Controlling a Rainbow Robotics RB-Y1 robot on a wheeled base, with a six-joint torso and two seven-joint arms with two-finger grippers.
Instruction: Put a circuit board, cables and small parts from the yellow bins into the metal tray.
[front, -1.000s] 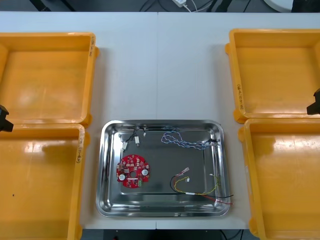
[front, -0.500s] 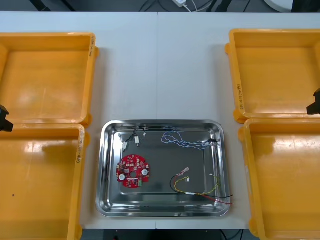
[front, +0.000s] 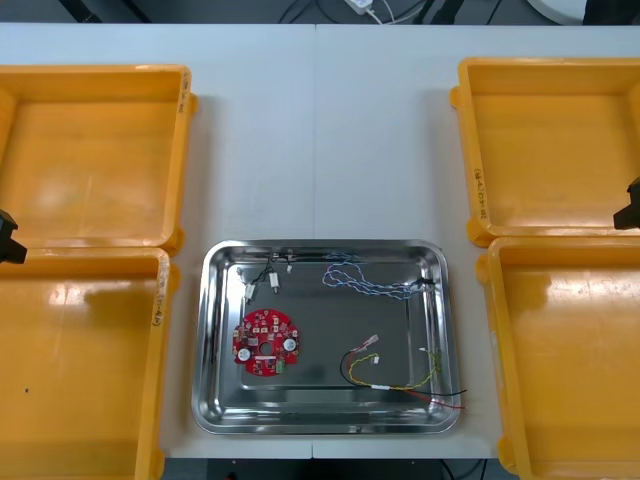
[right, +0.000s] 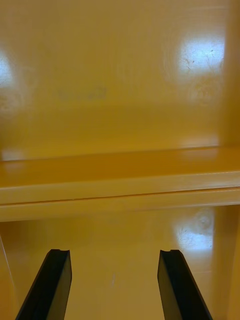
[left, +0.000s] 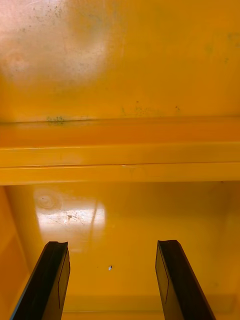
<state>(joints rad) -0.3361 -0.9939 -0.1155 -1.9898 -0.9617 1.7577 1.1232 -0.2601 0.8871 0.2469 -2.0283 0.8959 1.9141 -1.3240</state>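
The red circuit board (front: 265, 342) lies flat in the near-left part of the metal tray (front: 204, 350). The black cable (front: 262, 271) and a couple of small parts (front: 272, 284) sit just beyond it, the blue and white cable (front: 365, 282) runs along the far side, and the red and yellow cable (front: 400, 386) is in the near-right corner. The tray sits on the counter (front: 320, 130) between the four yellow bins (front: 100, 150), whose floors look bare, so I judge the loading close to done. The weak spot is the red and yellow cable: its ends reach over the tray's rim, so a nudge to the tray or a low pass over that corner could catch it and drag it out. My left end effector (left: 112, 244) hangs over the meeting rims of the two left bins (left: 120, 160), fingers wide apart and holding nothing. My right end effector (right: 114, 251) is just as wide and empty above the rims of the right bins (right: 120, 185). Both look close to those rims, so moving inward without lifting first could clip a wall and shove a bin against the tray.
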